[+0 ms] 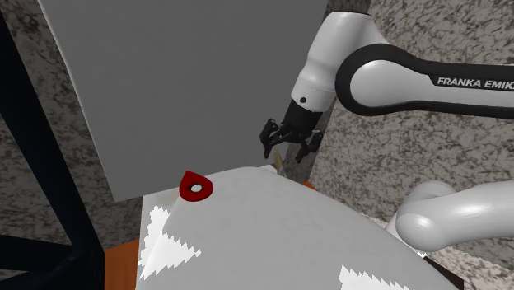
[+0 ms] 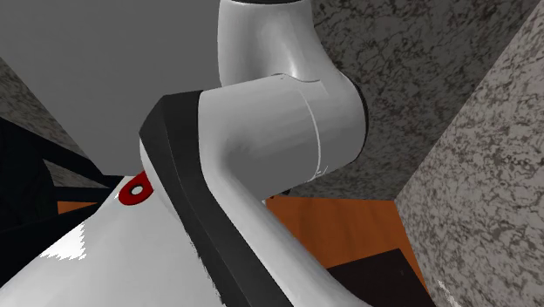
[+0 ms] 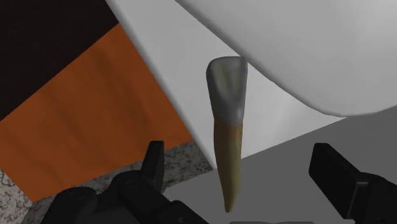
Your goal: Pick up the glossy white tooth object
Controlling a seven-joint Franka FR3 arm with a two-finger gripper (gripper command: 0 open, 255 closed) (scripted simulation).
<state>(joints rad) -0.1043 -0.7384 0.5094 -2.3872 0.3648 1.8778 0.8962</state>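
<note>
The tooth (image 3: pixel 228 121) is long, with a greyish-white glossy crown and a yellowish tapering root. It lies at the far edge of a white rounded surface (image 1: pixel 272 231). In the wrist view my gripper (image 3: pixel 245 168) is open, and the tooth sits between the two black fingers (image 3: pixel 153 162), which stand wide apart without touching it. In the shoulder view the gripper (image 1: pixel 284 148) hangs just above that far edge, with a sliver of the tooth (image 1: pixel 281 164) showing under it.
A red teardrop-shaped piece with a hole (image 1: pixel 194 188) (image 2: pixel 135 190) rests on the white surface toward the shoulder view's left. A large grey panel (image 1: pixel 189 82) rises behind it. Speckled stone walls (image 2: pixel 488 157), an orange floor (image 3: pixel 95 108) and a black frame (image 1: pixel 33 165) surround the spot.
</note>
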